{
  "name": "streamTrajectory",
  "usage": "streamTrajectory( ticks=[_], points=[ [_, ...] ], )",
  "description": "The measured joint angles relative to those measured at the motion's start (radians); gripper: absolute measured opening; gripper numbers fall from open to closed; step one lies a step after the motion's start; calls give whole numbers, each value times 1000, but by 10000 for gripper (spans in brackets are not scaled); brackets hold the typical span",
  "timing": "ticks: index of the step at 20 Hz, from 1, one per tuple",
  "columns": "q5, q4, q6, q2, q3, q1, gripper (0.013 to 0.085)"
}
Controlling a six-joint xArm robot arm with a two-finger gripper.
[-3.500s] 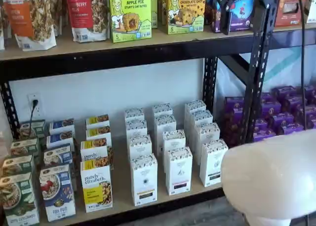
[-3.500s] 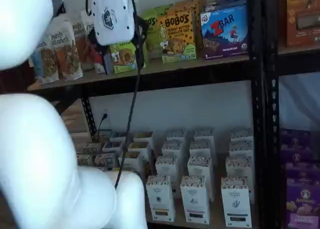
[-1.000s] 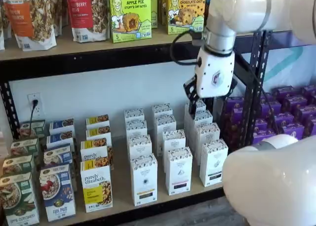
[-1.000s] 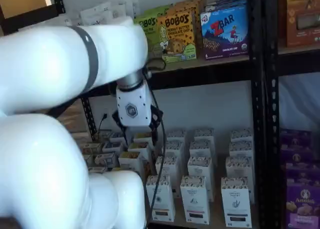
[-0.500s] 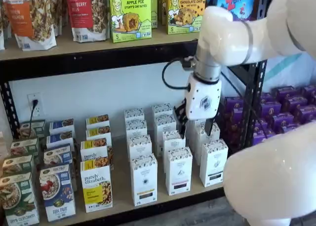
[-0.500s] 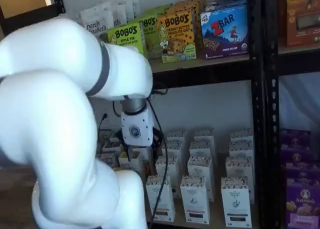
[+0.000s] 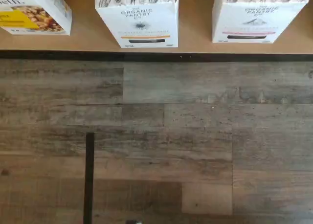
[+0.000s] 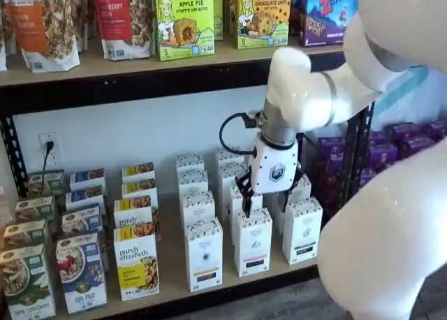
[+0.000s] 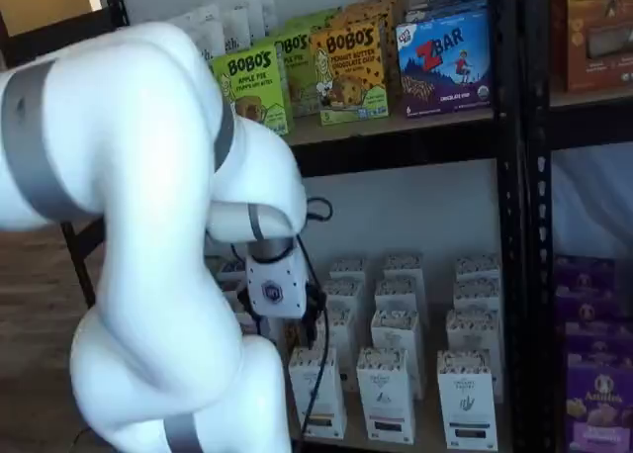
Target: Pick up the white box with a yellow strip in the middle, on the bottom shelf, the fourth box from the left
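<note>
The tall white box with a yellow strip [image 8: 204, 253] is stood upright at eight o'clock from the black fingers [image 8: 262, 200]; these are parted

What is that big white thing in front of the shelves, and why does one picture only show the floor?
The big white thing is a robot arm. At its end is a gripper, a white body with black fingers for picking up boxes. Right now it holds nothing, and the fingers are open. Two cameras look at the shelves from the front. A third camera sits on the arm's wrist and looks down, so it sees the grey wooden floor and the edge of the tan wooden bottom shelf. On that shelf stands the tall white box with a thin yellow strip, which the robot should take.
</note>
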Motion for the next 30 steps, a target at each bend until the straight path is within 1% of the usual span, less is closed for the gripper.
streamTrajectory(
  ticks=[2,7,10,12,15,17,19,23,25,27,29,30],
  points=[
    [-48,-10,16,57,-6,11,850],
    [-170,-7,28,203,-25,32,850],
    [-226,-11,38,270,-37,41,850],
    [-281,-18,48,334,-51,47,850],
    [-322,-50,79,401,-74,49,850],
    [-351,-39,72,438,-86,54,850],
    [-387,-53,88,488,-103,57,850],
    [-420,-123,157,561,-138,59,850],
    [-439,-135,171,602,-158,62,850],
    [-458,-124,165,640,-176,67,850],
    [-478,-88,137,675,-193,76,850],
    [-485,-79,131,688,-200,78,850]
  ],
)
